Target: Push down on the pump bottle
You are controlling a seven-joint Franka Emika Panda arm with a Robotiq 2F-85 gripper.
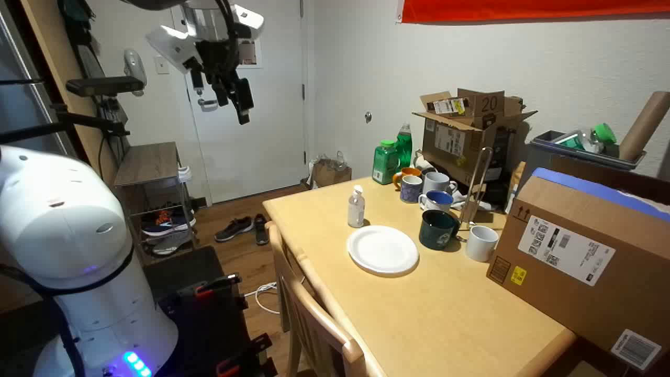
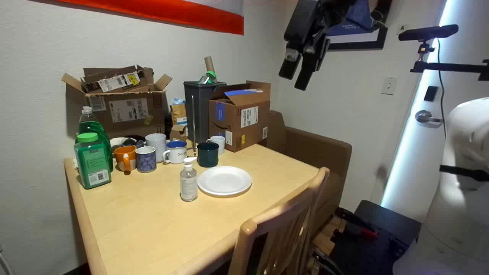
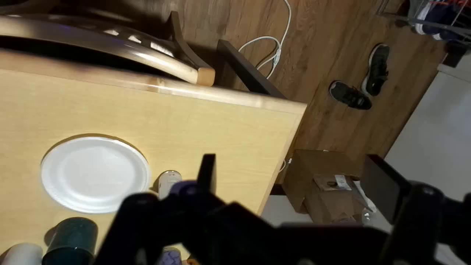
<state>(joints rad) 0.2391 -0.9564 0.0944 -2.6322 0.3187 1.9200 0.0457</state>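
Ten o'clock from the pump bottle (image 1: 356,209) in an exterior view, the gripper (image 1: 234,112), jaws spread, should close, then press vertically.

Wrist view, bottle (image 3: 168,180) partly hidden behind blurred gripper (image 3: 294,176), purple mug (image 3: 170,256) cut off below; in both exterior views, bottle label (image 2: 188,188) too small to read, chair (image 1: 315,308) cropped at bottom, banner (image 1: 534,9) at top

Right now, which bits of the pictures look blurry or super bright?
Wrist view: the gripper is dark and partly blurry, and the chair has shiny glare; in an exterior view, a bright strip glows beside the door; in an exterior view, blue lights glow on the robot's base.
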